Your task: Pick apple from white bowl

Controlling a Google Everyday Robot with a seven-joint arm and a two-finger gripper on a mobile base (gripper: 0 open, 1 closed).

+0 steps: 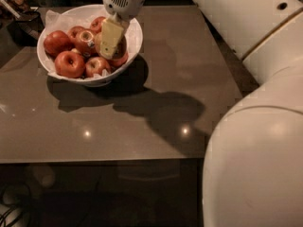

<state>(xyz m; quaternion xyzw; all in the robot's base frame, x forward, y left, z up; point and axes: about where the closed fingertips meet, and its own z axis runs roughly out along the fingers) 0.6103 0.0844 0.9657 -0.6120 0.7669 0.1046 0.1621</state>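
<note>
The white bowl (135,32) stands at the table's back left, lined with white paper and holding several apples. Most are deep red, such as one at the front left (69,64). A paler, yellowish apple (97,42) shows only as a sliver, mostly hidden behind my gripper. My gripper (111,45) hangs over the right half of the bowl, reaching down among the apples. I cannot tell whether it is touching the pale apple. A dark red apple (120,56) lies just right of the gripper.
The bowl sits on a brown table (156,103) whose front edge runs across the lower middle. My arm's large white links (255,126) fill the right side. Dark clutter (21,11) lies off the table's back left corner.
</note>
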